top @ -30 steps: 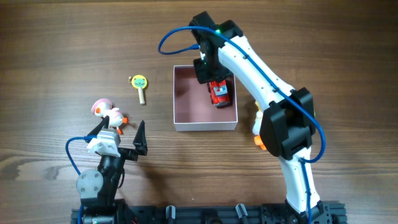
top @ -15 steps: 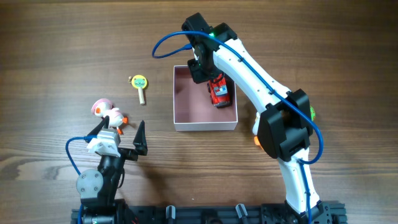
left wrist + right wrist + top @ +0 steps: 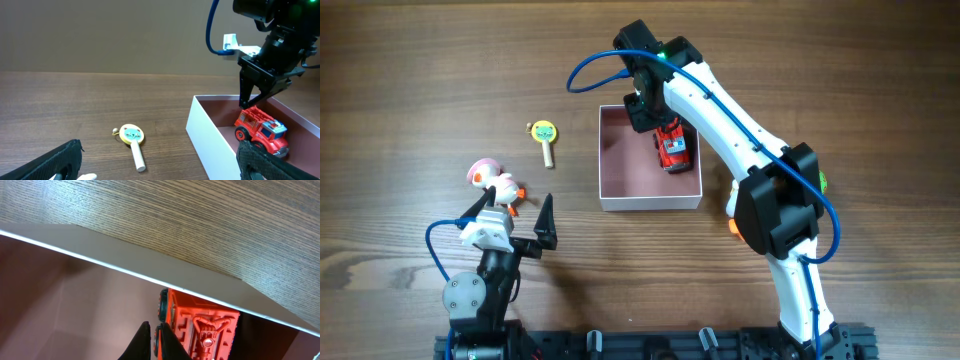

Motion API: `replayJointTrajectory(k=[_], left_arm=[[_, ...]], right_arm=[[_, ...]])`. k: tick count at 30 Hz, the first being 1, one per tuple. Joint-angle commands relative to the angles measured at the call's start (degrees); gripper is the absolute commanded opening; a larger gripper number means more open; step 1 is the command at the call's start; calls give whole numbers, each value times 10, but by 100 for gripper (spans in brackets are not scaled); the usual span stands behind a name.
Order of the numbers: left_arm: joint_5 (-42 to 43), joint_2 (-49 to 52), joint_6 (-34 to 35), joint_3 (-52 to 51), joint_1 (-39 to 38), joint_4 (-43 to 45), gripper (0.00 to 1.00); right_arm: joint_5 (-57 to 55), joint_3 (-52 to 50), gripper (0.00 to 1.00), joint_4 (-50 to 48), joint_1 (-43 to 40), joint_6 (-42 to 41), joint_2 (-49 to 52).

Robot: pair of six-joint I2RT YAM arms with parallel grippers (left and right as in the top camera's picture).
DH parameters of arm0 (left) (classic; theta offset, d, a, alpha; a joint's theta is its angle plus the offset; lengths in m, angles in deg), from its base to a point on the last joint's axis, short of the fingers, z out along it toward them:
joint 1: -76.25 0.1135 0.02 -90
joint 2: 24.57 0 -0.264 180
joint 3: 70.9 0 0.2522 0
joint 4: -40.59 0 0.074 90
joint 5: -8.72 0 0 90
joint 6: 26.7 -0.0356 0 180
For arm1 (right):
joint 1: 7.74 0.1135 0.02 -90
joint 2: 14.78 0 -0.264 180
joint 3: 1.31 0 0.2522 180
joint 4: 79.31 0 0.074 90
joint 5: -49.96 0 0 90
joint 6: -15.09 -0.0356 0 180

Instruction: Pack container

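The container [image 3: 618,160] is a shallow white-walled box with a pink inside, at mid-table. A red toy fire truck [image 3: 672,150] lies in its far right corner. My right gripper [image 3: 642,118] hangs over the box's far edge, just left of the truck. In the right wrist view it [image 3: 152,341] is shut with nothing between its fingers, and the truck [image 3: 205,325] sits right beside them. My left gripper [image 3: 510,215] stands open near the table's front left. In the left wrist view a green-faced rattle [image 3: 132,136] lies on the wood ahead of it [image 3: 157,167].
A pink and white bird toy [image 3: 490,180] lies just beyond the left gripper. The rattle [image 3: 545,135] lies left of the box. An orange and white toy [image 3: 733,205] shows partly behind the right arm [image 3: 760,160], to the right of the box.
The right arm has shifted a little to the left over the box's far edge, its gripper still shut. The truck and the left arm have not moved.
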Motion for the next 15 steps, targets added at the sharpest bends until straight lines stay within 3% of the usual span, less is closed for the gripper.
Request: replayJointTrajectory(k=[1,15], left_arm=[[-2,-4,3,-2,-3,-3,100],[-2,-4,3,-2,-3,-3,100]], right_arm=[[-15,-5,8,-2,-3,-7,11],[-10,-8,12,-9,-17,-7,16]])
